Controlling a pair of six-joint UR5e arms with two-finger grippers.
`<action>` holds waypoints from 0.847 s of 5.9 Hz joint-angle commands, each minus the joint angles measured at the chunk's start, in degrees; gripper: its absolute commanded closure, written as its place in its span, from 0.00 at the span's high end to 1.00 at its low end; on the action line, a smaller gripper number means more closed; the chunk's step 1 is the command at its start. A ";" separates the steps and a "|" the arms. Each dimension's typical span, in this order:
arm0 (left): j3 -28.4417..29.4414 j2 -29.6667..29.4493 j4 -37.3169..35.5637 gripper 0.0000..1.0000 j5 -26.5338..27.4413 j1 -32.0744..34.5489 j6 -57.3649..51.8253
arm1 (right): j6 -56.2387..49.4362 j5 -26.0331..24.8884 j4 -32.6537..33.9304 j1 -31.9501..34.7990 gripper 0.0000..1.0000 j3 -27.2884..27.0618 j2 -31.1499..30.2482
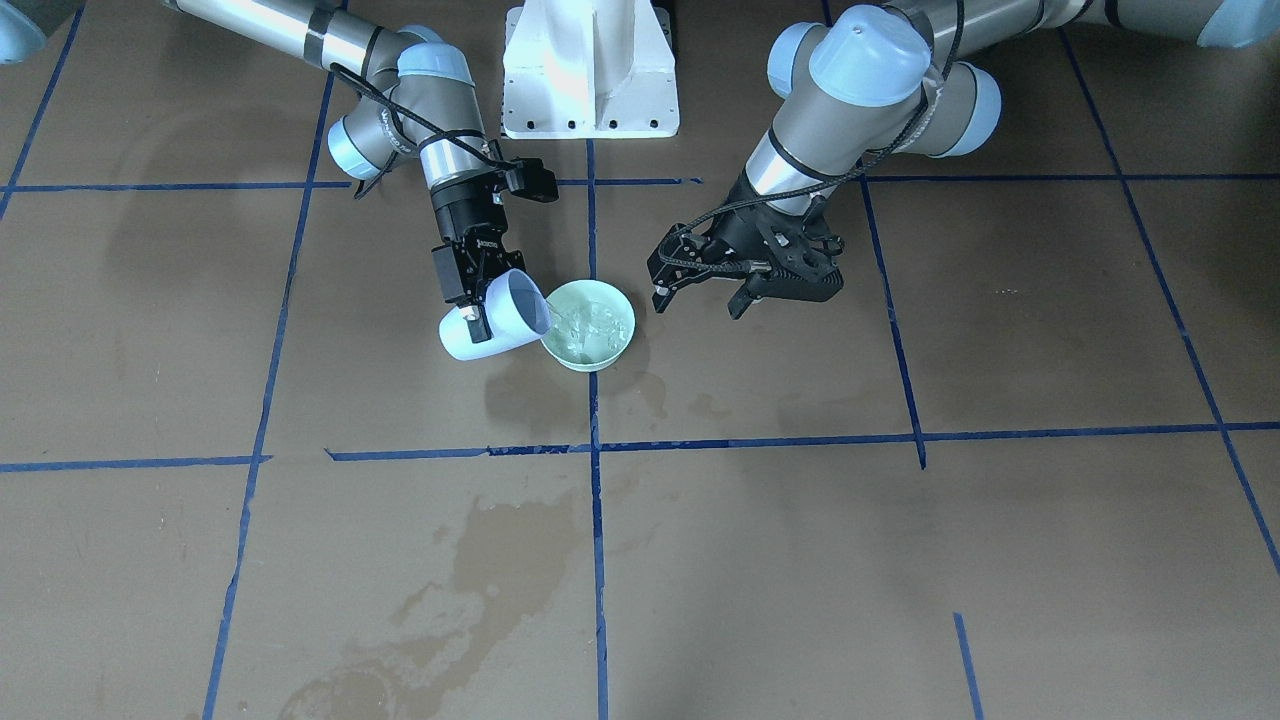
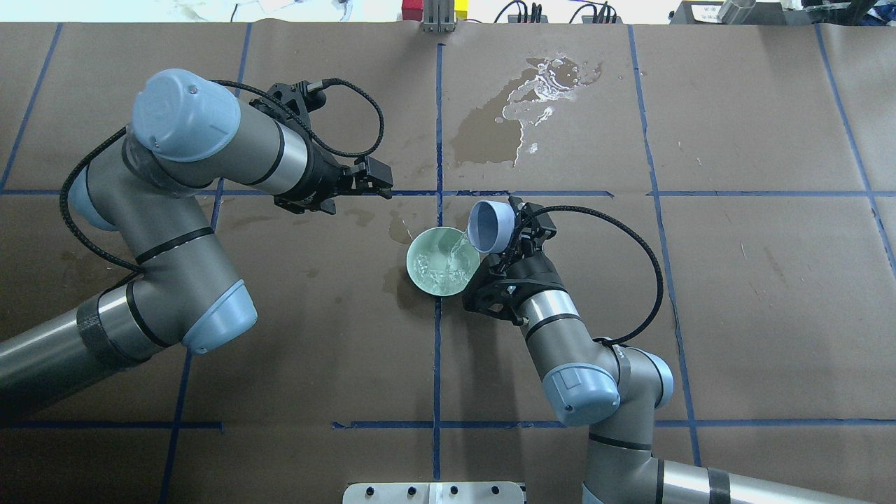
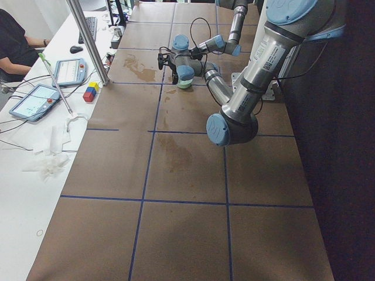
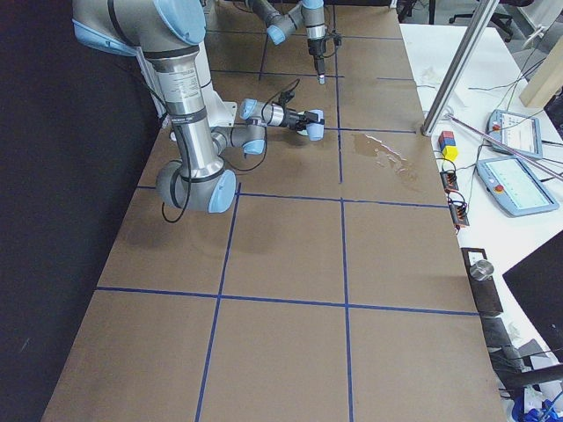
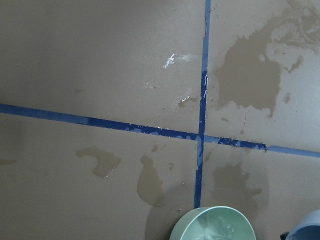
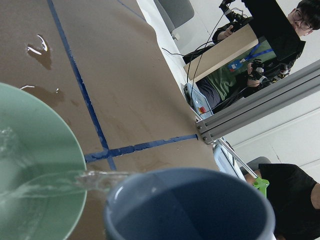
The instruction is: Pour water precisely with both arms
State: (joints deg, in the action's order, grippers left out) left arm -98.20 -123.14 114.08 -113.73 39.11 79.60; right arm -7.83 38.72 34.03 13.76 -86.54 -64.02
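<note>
Right tool [image 1: 483, 302] tilts cup [image 1: 518, 308], water [image 1: 586, 325] streaming beside it into bowl [image 1: 592, 365].

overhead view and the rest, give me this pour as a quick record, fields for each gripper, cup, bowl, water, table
right gripper: jaws shut on the cup
cup: pale blue, tipped, mouth over the bowl's rim
bowl: mint green, upright on the table, water inside
water: clear stream from cup into bowl
left gripper: jaws open, empty, apart from the bowl, on the side opposite the cup
table: brown sheet, blue tape grid
wet stains: dark patches, the largest on the side far from the robot
</note>
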 commanded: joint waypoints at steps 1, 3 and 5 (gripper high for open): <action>-0.06 0.00 0.00 1.00 0.00 0.00 0.03 | 3.75 -0.57 -0.71 -0.49 0.08 -1.26 0.04; 0.03 0.00 0.00 1.00 0.00 0.00 0.03 | 19.97 -2.85 -5.86 -1.36 0.08 -1.53 -1.19; 0.12 0.00 0.00 1.00 0.00 0.00 0.03 | 23.47 -2.94 -23.22 -1.19 0.06 -1.44 -8.28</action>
State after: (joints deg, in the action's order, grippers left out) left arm -98.14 -123.13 114.08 -113.73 39.11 79.63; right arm 14.09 35.92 18.96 12.47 -87.99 -69.08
